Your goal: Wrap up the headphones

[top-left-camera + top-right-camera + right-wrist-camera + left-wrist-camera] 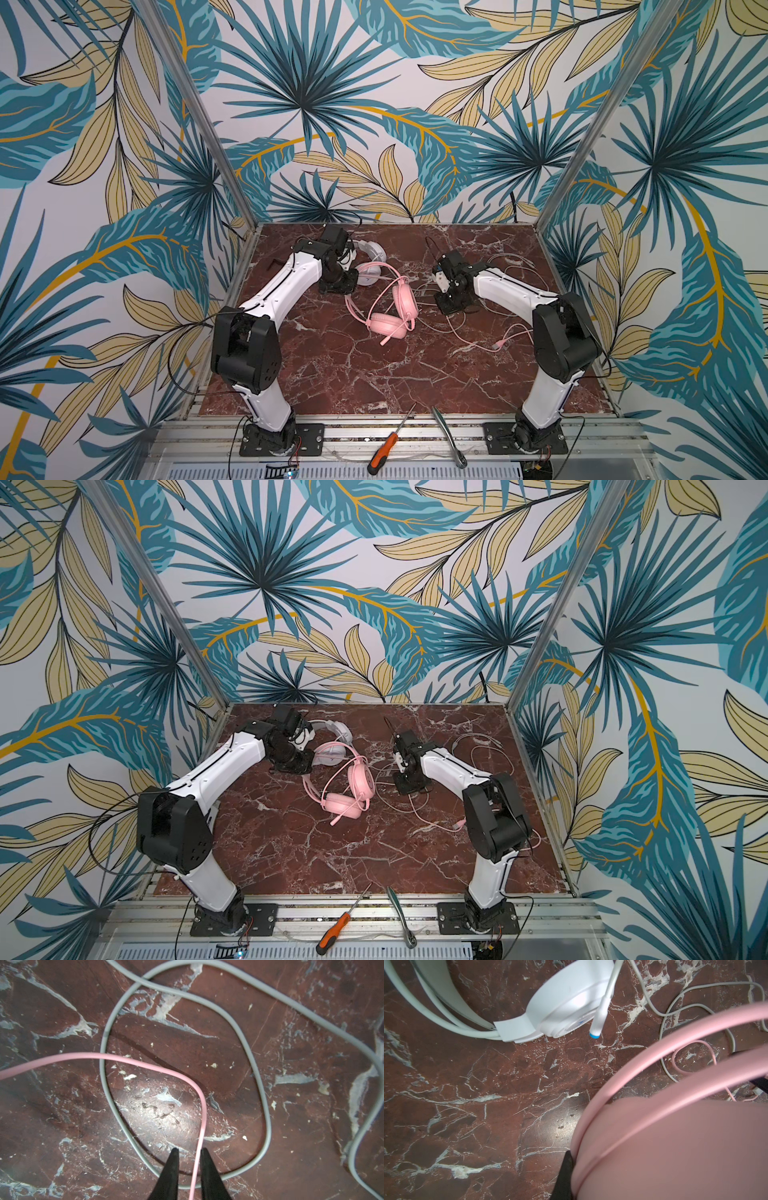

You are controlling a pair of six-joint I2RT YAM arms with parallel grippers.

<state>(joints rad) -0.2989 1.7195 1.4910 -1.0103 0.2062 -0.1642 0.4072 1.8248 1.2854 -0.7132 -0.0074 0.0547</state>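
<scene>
The pink cable (145, 1062) is found lying lengthwise between the right gripper's (189, 1150) narrowly parted jaws; pink headset (386, 324) is clamped by left gripper (341, 289).

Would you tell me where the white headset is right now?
In both top views the white headset lies at the back left of the table, behind the pink headset, beside the left pincer.

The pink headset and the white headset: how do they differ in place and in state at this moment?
The pink headset lies near the middle of the table; the white headset sits farther back. The left gripper is shut on the pink headset's band; the white headset lies free. The pink cable runs between the right gripper's open fingers; the white cable lies loose. Both have round cups and unwound cables.
</scene>
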